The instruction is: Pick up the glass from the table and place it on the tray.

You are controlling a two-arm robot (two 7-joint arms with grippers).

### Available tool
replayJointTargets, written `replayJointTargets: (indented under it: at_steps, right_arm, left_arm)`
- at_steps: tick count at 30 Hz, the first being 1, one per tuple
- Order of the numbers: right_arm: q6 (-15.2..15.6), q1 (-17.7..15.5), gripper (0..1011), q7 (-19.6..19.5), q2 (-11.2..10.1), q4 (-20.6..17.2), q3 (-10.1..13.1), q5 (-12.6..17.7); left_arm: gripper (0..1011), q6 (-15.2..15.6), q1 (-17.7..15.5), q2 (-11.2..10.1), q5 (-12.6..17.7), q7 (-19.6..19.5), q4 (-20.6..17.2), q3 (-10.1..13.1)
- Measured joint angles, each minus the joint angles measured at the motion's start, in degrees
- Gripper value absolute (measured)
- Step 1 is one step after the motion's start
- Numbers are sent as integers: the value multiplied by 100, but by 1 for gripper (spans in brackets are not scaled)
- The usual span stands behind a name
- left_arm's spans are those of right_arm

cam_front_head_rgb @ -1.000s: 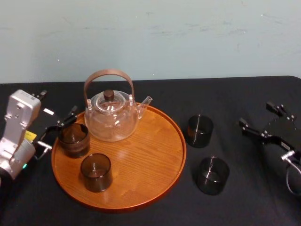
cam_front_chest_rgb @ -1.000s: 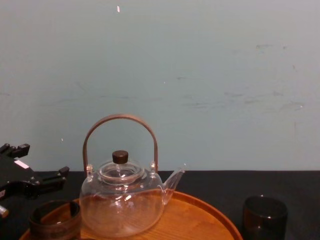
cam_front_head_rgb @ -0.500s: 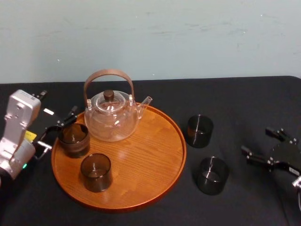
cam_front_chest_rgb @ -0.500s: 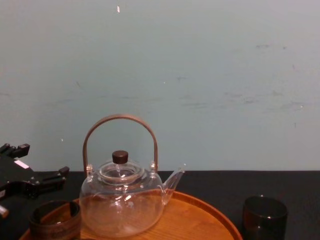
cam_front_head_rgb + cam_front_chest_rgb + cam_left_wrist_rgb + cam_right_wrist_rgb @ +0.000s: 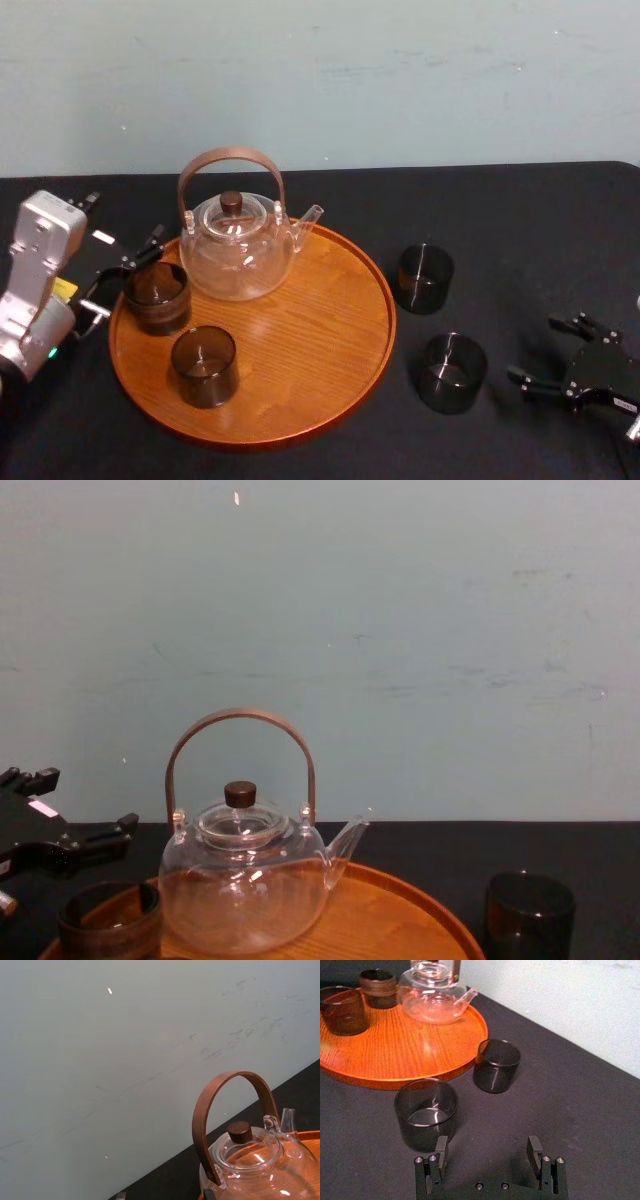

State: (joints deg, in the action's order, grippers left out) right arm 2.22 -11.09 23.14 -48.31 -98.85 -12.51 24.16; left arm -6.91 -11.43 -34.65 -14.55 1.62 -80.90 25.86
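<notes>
Waiting with fingers spread at the left rim of the tray, the left gripper has not moved. The glass stands on the counter, just beside the tray. The right gripper, fingers released, has dropped low near it, so I judge a grasp comes next.

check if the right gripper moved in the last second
Yes: in the head view the right gripper pulled back toward the robot, now level with the nearer glass.

A pale blue-green wall stands right behind the table — flat paint, marked with faint grey scuffs and streaks, a few tiny bright specks. The light is soft and even.
</notes>
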Motion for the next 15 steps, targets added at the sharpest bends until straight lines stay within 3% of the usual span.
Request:
replayJointTargets:
  at_steps: [15]
  right_arm:
    - [-11,116,1002,504,91,67,-183,-352]
  left_arm:
    - [1001,0,0,0,0,0,0,0]
